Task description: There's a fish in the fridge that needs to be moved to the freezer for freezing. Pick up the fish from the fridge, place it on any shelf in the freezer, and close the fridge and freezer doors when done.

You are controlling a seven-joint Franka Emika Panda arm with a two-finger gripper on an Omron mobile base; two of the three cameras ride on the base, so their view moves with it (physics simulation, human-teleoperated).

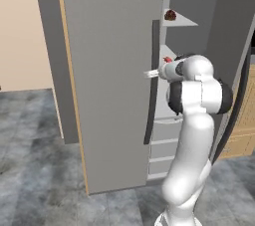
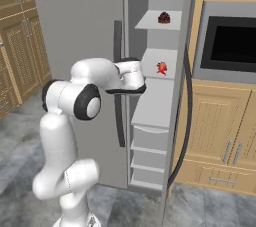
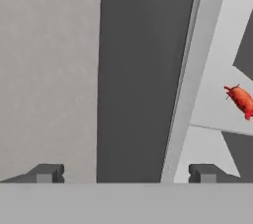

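One fish [image 2: 161, 67] lies on the second of the grey shelves [image 2: 161, 64] in the narrow freezer [image 2: 155, 116], right of centre in the right base view. In the left base view, just a red speck of it [image 1: 168, 59] shows above the arm's wrist, the rest being hidden behind the arm. One dark red-brown lump [image 2: 164, 18] sits on the top shelf [image 2: 159, 22], near the top of that frame. Three shelves can be counted in the right base view, with about three grey drawers [image 2: 148, 157] stacked below them; the drawer edges are hard to separate.

Two doors show. The wide fridge door [image 1: 112, 70] is shut and takes up the middle of the left base view, with one dark bar handle [image 1: 152, 80] on it. The freezer door [image 2: 181, 86] stands open, seen edge-on to the right of the shelves, its top and bottom cut off by the frame. The fridge's inside is hidden behind its door.

The pincer [image 3: 126, 172] holds nothing, and its two dark tips [image 3: 47, 172] stand wide apart at the bottom of the hand view. The fish [image 3: 241, 100] lies at the right edge of that view, above and to the right of the right tip, well apart from it and partly cut off. In the right base view the hand is just left of the fish's shelf, and the pincer itself is hard to make out there.
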